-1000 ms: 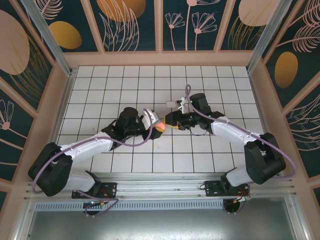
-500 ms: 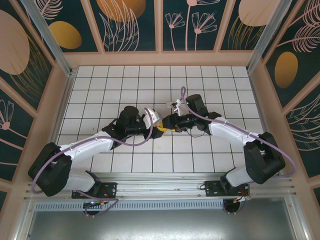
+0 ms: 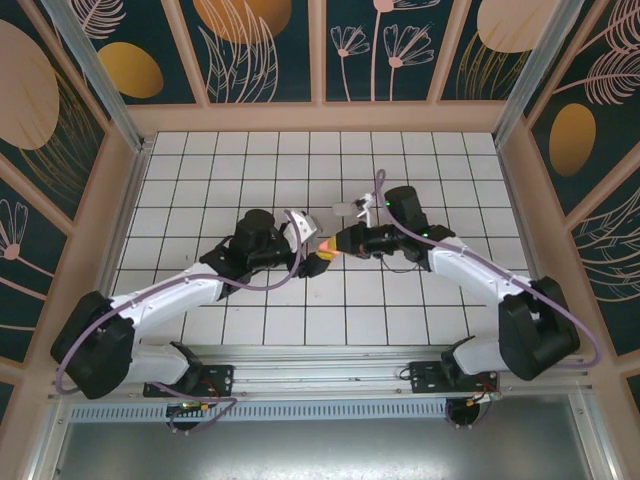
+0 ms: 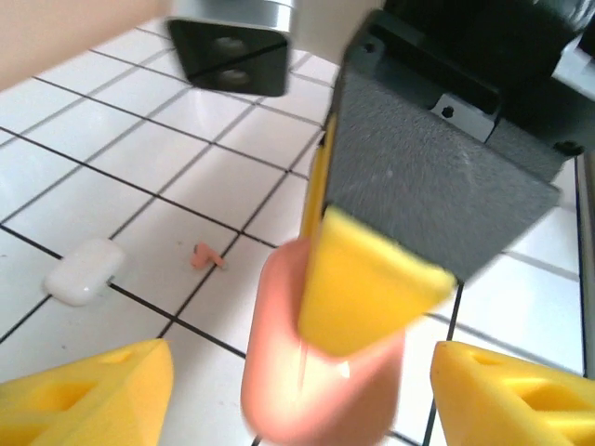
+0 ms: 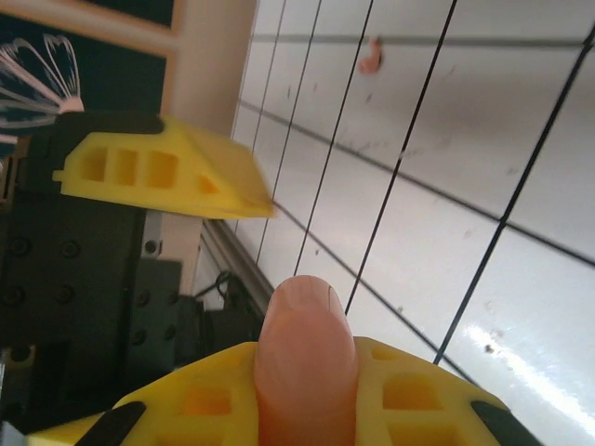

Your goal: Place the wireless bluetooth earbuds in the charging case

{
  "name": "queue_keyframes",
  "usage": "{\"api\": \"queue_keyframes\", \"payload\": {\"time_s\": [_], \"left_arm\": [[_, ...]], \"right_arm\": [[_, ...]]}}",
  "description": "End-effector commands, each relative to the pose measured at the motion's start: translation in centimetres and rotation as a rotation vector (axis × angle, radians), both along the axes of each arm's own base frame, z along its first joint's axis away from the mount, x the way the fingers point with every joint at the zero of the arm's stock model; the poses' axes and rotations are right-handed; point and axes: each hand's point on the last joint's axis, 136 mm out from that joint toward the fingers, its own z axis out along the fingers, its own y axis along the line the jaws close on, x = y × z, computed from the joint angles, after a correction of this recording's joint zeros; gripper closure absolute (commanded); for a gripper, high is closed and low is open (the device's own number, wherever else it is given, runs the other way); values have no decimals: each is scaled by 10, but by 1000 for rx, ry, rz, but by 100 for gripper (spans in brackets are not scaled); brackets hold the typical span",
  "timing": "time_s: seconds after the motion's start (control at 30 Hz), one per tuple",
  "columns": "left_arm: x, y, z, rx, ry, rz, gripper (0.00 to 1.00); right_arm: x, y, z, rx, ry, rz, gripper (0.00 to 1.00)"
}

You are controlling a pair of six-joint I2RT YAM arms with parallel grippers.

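Left wrist: left pincer [image 4: 302, 395] gaping; right pincer [image 3: 335, 246] clamps pink case [image 4: 279, 372]; white case [image 4: 84, 271], pink earbud [image 4: 206, 255] beyond.

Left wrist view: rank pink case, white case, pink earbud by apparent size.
1. pink case: by far the largest in frame, but it sits right at the camera, so its true size against the white one is unsure.
2. white case: lying farther off.
3. pink earbud: smallest, at a similar depth to the white case.

glossy tiles [image 3: 200, 180]; smooth pink plastic case [image 4: 325, 400]
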Motion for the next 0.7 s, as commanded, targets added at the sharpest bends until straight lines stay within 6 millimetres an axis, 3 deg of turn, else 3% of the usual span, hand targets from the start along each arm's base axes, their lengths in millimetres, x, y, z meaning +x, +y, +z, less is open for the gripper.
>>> {"api": "queue_keyframes", "payload": {"time_s": [0.0,0.13,0.37,0.67], "left_arm": [[10,7,54,-142,10,99,26],[-5,8,90,-360,135,38,26],[-39,3,147,-660,283,-207,29],[-45,0,160,-737,325,-294,43]], "right_arm": [[14,-14,45,90,-178,-75,98],[17,-26,77,161,-310,-133,99],[5,-29,123,303,-436,-132,99],[-10,-25,155,395,-481,-99,99]]}}
